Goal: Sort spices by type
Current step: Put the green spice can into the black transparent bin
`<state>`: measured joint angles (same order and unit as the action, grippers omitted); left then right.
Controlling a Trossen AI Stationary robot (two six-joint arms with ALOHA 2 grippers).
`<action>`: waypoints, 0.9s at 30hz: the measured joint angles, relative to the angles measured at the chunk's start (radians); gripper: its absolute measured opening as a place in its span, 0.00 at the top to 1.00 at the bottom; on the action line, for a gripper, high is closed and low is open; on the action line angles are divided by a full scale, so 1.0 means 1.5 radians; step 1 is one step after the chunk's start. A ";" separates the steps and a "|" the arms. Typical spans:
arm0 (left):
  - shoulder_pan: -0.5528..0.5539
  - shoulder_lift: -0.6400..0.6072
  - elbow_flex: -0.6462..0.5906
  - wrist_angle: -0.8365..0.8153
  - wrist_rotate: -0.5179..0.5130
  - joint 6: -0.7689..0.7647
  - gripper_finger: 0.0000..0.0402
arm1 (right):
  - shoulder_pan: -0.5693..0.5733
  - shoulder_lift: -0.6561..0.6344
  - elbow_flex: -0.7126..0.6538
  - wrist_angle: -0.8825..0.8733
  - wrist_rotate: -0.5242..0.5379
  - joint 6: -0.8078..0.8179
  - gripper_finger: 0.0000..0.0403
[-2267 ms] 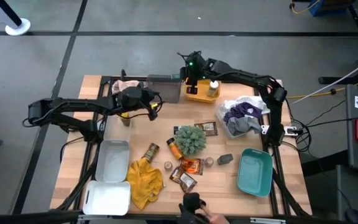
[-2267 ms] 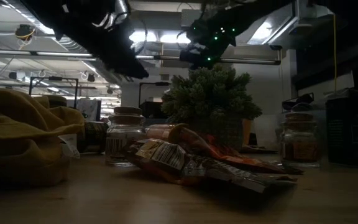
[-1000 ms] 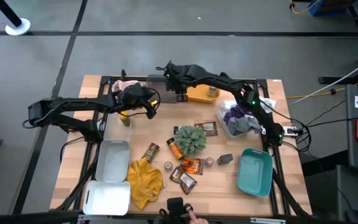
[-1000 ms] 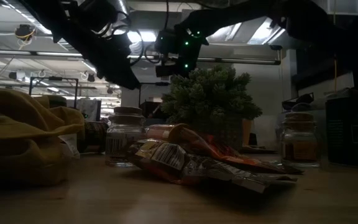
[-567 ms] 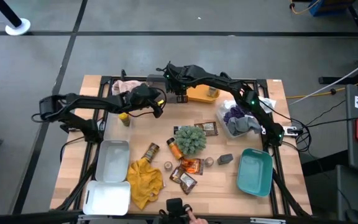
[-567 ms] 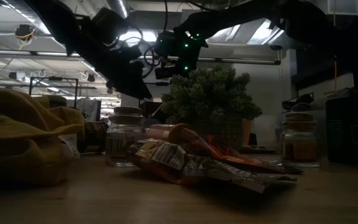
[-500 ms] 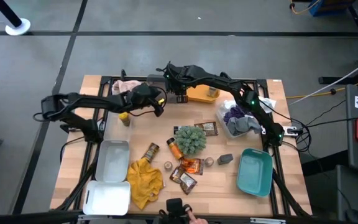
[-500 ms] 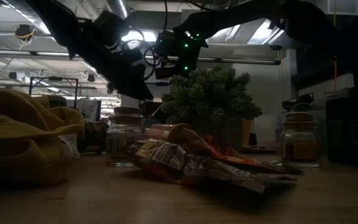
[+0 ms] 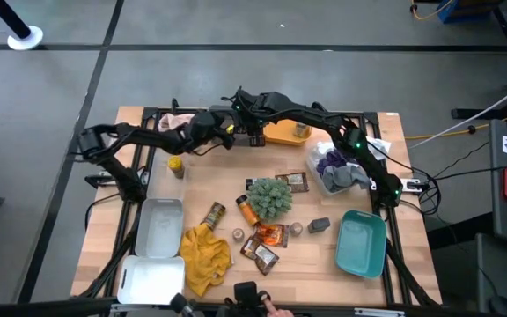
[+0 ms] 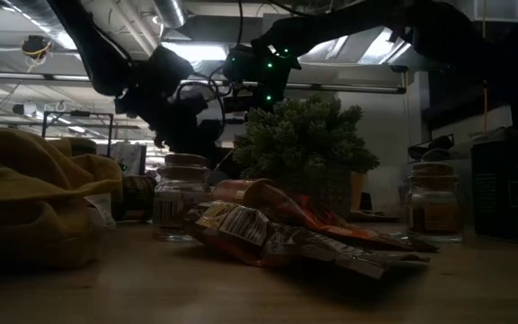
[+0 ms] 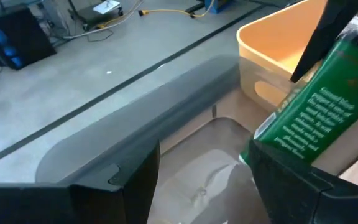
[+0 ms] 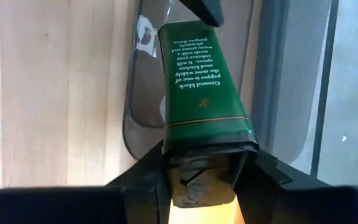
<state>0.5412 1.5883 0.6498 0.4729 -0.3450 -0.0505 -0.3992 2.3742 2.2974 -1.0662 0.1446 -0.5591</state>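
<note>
The green pepper box [image 12: 201,81] was pinched in the right arm's jaws [image 12: 202,163], its long side pointing out over the grey tray [image 12: 143,93] at the tabletop's far edge. The left arm's jaws [image 11: 201,177] were wide and empty, very near the box, facing that same tray.

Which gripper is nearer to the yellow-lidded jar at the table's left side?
Left. The left gripper is up by the grey tray, a short way from the yellow-lidded jar. The right gripper, shut on a green tin, is just beyond it, farther off.
</note>
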 joint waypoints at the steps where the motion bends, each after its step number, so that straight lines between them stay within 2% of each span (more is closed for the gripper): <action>1: 0.001 0.007 0.000 0.007 0.003 -0.001 0.42 | 0.000 0.000 0.000 -0.001 0.001 0.000 0.67; 9: 0.001 0.045 0.001 0.029 0.011 -0.014 0.42 | -0.001 0.000 -0.002 -0.002 -0.005 -0.001 0.67; 17: 0.001 0.049 0.000 0.024 0.018 -0.014 0.42 | 0.001 0.000 -0.001 0.029 -0.057 0.000 0.59; 27: 0.000 0.049 0.000 0.022 0.016 -0.011 0.42 | 0.001 0.000 -0.001 0.046 -0.059 0.001 0.58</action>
<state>0.5419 1.6611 0.6502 0.5064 -0.3214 -0.0669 -0.3985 2.3739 2.2967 -0.9977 0.0566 -0.5575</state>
